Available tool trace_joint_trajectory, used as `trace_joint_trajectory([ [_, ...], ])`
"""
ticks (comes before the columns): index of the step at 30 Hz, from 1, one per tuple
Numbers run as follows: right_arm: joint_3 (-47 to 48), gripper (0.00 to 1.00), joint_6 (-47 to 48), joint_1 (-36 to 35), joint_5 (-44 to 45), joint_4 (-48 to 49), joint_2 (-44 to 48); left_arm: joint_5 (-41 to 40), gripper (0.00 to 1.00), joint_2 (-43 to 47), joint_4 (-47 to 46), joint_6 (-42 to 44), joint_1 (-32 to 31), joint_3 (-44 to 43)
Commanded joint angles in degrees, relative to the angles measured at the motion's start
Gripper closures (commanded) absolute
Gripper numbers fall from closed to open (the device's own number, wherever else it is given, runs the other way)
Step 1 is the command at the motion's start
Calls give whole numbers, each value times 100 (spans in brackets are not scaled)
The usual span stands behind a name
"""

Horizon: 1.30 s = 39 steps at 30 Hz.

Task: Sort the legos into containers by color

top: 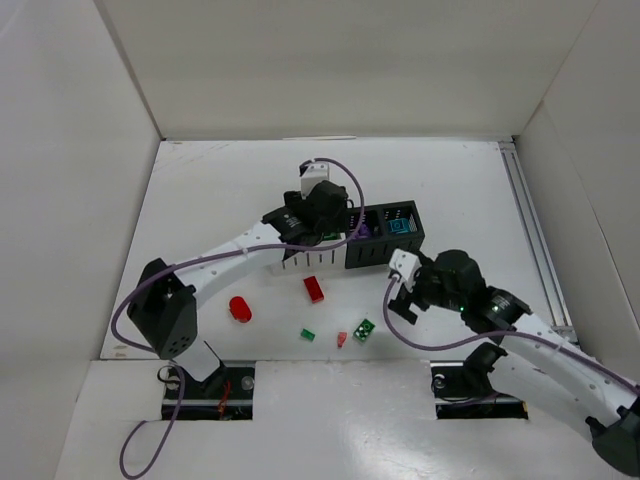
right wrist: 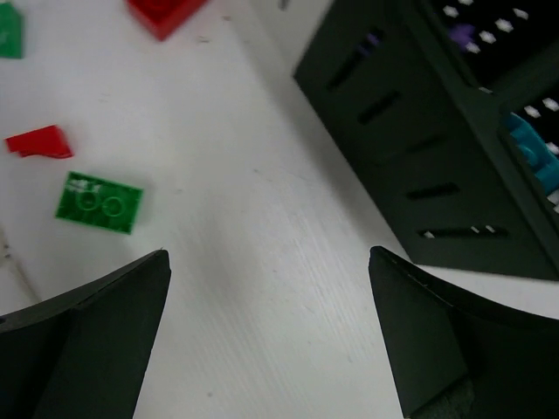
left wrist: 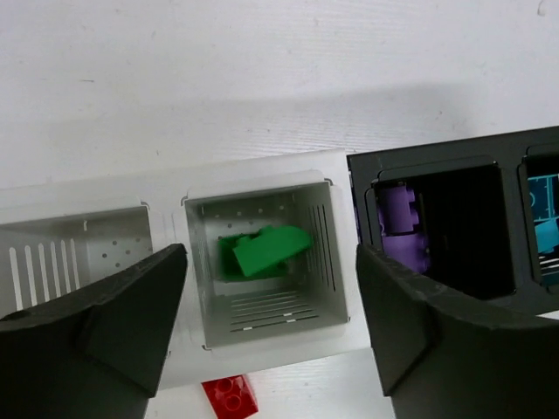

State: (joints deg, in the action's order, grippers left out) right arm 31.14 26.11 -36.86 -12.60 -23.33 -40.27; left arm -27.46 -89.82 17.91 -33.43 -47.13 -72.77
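The containers are a joined row of two white bins (top: 298, 260) and two black bins (top: 385, 252). My left gripper (top: 318, 215) hovers open and empty over the second white bin (left wrist: 262, 305), which holds green legos (left wrist: 262, 249). The first white bin (left wrist: 79, 249) looks empty. The black bins hold purple legos (left wrist: 402, 229) and teal legos (left wrist: 546, 223). My right gripper (top: 403, 272) is open and empty, low over the table in front of the black bins (right wrist: 410, 140). A green brick (right wrist: 98, 202) and a small red piece (right wrist: 39, 142) lie to its left.
Loose on the table in front of the bins: a red round piece (top: 239, 309), a red brick (top: 314, 289), a small green piece (top: 308, 335), a small red piece (top: 342, 339), a green brick (top: 364, 329). White walls enclose the table.
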Motion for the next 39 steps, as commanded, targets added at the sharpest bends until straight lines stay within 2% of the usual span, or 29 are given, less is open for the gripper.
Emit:
trace_joint_trajectory([
  [1,-81,0,35,-671,-252,628,-383,-49,20,202,71,4,20,-273],
  [2,-81,0,104,-839,-252,628,-489,-118,8,376,124,3,20,-273],
  [4,-81,0,227,-1233,-313,759,-735,-119,0,570,125,-58,20,-72],
  [10,-81,0,413,-1666,-936,1014,-1781,127,0,1730,125,-120,-199,711],
  [15,-20,0,413,-2123,-472,1147,-2519,417,0,2530,230,-374,-323,1676],
  [19,129,0,273,-2176,46,1235,-2985,417,0,2970,389,-734,-323,2134],
  [28,297,0,43,-2176,337,1515,-3619,364,0,3348,547,-1060,-323,2399],
  [32,297,17,43,-2176,276,1516,-3619,312,0,3348,599,-1060,-323,2399],
  [33,297,33,43,-2176,276,1516,-3558,312,0,3401,652,-1060,-323,2399],
  [34,297,38,43,-2176,215,1516,-3558,242,0,3401,652,-1113,-323,2399],
  [39,226,55,-70,-2176,276,1244,-3347,241,0,3454,652,-1113,-323,2347],
])
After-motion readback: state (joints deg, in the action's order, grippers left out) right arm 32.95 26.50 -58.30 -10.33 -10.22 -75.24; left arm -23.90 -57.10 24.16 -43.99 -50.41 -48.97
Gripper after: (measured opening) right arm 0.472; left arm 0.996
